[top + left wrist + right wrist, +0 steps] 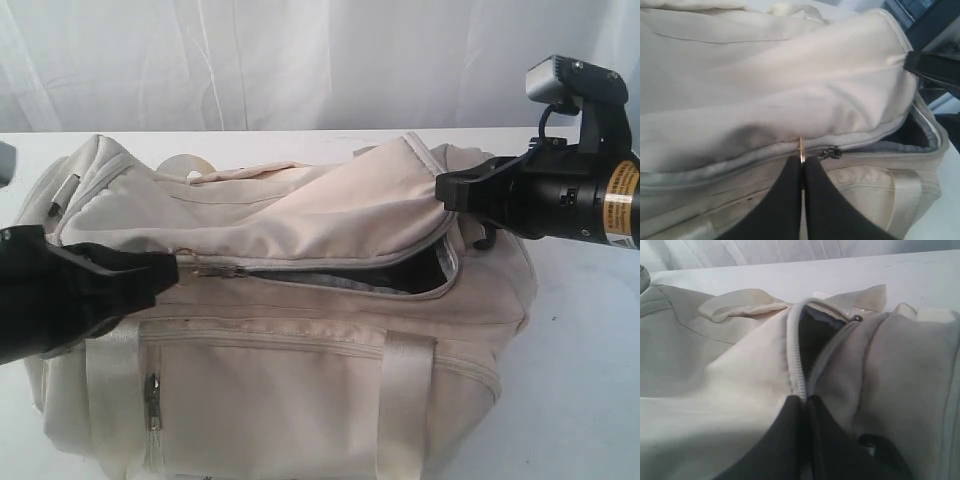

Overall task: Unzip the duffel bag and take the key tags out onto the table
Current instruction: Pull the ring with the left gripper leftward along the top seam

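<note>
The left claw (802, 161) pinches the zipper pull (802, 146) of the half-open duffel bag (300, 380) on the counter (590, 350) while the right claw (442, 190) clamps its raised flap (370, 195)

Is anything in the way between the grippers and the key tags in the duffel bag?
Yes. The flap of the duffel bag covers most of the opening; the zipper is open only toward the right gripper. The left gripper pinches the zipper pull, the right one the flap edge. No key tags show in the dark gap.
</note>
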`<state>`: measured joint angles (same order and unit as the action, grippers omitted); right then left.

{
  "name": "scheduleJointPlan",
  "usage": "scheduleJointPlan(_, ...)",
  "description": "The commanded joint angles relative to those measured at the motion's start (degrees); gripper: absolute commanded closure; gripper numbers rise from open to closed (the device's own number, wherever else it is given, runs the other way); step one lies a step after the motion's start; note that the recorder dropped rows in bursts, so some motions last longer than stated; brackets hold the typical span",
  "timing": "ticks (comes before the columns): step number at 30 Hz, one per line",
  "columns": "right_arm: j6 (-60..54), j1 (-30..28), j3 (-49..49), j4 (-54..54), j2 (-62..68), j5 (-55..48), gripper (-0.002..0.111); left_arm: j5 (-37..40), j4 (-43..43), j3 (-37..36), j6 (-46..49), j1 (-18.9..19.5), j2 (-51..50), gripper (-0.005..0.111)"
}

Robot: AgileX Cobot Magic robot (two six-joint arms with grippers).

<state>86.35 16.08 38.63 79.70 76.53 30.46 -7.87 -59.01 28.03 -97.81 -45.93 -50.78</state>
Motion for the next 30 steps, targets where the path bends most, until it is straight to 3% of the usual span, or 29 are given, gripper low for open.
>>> scheduleJointPlan(1, -0.17, -0.1, 0.21, -0.01, -0.6, -0.3, 0.108, 7.44, -0.67, -0.7, -0.73, 0.13, 5.61, 0.107)
scheduleJointPlan(11, -0.17, -0.1, 0.21, 3.39, -0.6, -0.3, 0.108, 21.17, 0.78, -0.7, -0.5, 0.13, 14.94, 0.107)
scheduleJointPlan(19, -0.17, -0.1, 0.21, 3.66, -0.6, -0.3, 0.108, 32.92, 11.31, -0.7, 9.94, 0.13, 20.22, 0.107)
scheduleJointPlan(25, -2.07, -0.1, 0.21, 4.74, -0.6, 0.77, 0.108, 34.42, 9.51, -0.6, 12.18, 0.13, 22.46, 0.107)
scheduleJointPlan(30, -4.04, -0.1, 0.7, 8.7, -0.7, 2.88, 0.089, 34.09, 10.61, -0.6, 12.84, 0.13, 22.46, 0.107)
